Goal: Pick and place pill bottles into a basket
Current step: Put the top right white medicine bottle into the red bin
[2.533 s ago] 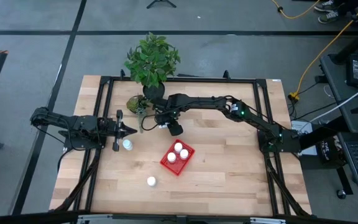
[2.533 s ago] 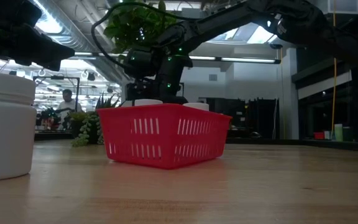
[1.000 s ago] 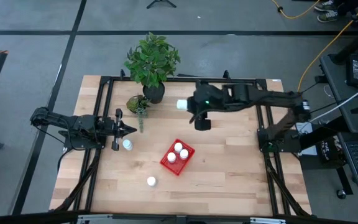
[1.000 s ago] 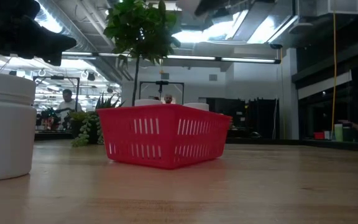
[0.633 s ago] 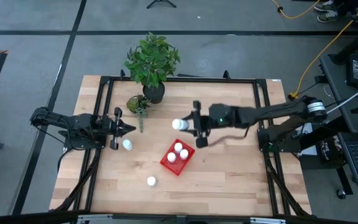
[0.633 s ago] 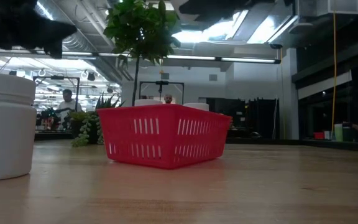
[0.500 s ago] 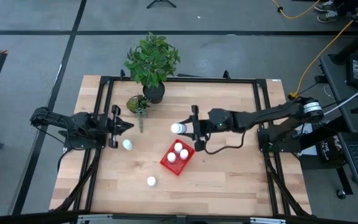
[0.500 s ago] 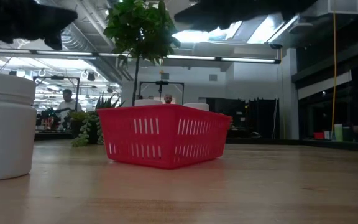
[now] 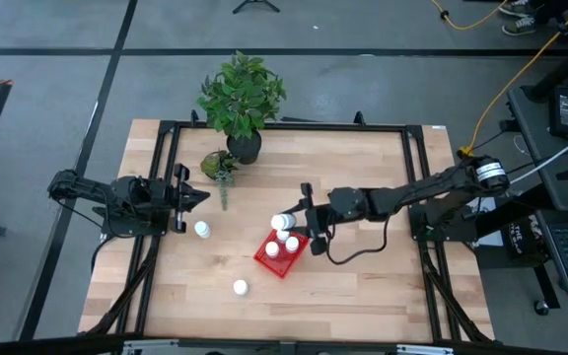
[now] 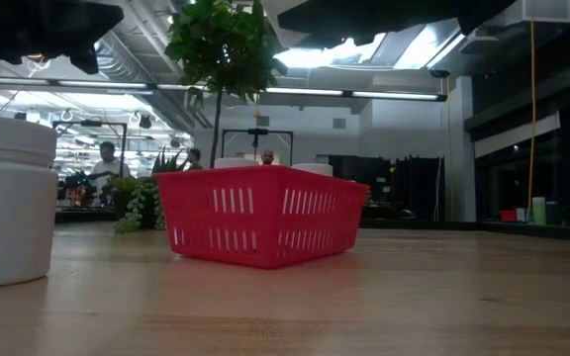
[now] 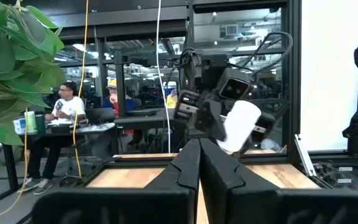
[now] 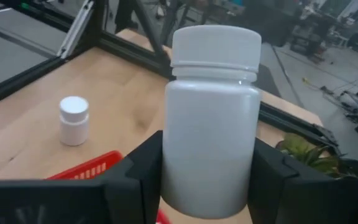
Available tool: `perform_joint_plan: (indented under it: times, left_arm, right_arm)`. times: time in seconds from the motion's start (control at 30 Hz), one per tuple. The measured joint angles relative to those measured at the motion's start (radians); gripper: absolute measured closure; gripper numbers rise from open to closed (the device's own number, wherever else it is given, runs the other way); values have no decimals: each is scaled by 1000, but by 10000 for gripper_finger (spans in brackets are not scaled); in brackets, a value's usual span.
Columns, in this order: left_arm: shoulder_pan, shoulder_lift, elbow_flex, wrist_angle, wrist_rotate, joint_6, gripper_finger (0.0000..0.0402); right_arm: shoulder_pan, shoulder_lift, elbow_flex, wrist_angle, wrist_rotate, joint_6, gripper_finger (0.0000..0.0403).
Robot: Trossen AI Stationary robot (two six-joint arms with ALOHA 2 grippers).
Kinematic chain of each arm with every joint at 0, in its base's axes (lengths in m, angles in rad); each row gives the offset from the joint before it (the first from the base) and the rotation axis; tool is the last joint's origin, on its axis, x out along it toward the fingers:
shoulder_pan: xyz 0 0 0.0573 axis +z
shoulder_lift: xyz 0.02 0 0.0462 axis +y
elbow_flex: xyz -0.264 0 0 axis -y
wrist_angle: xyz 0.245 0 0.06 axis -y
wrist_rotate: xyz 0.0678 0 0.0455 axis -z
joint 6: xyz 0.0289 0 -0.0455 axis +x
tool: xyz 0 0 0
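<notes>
Right gripper (image 9: 289, 219): we've got fingers clamped on pill bottle (image 12: 211, 118), mid-body, over basket (image 9: 281, 250).
Left gripper (image 9: 205, 195): fingers closed, empty.
Handling: prob. light, stiff, smooth plastic; we'd grip body.

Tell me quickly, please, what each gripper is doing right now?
Left gripper: shut, holding nothing, waiting at the table's left side.
Right gripper: shut on a pill bottle, above the basket.

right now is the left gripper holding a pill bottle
No: the left gripper is shut on nothing near the table's left edge, while the right gripper clamps a pill bottle.
</notes>
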Motion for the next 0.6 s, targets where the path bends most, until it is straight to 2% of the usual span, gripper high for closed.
perform_joint_plan:
  times: [0.3, 0.6]
  left_arm:
    - [0, 0, 0, 0, -39, -20, 399]
    - [0, 0, 0, 4, -50, -147, 392]
  right_arm:
    - [34, 0, 0, -26, 46, 21, 240]
    - [38, 10, 0, -15, 75, 36, 240]
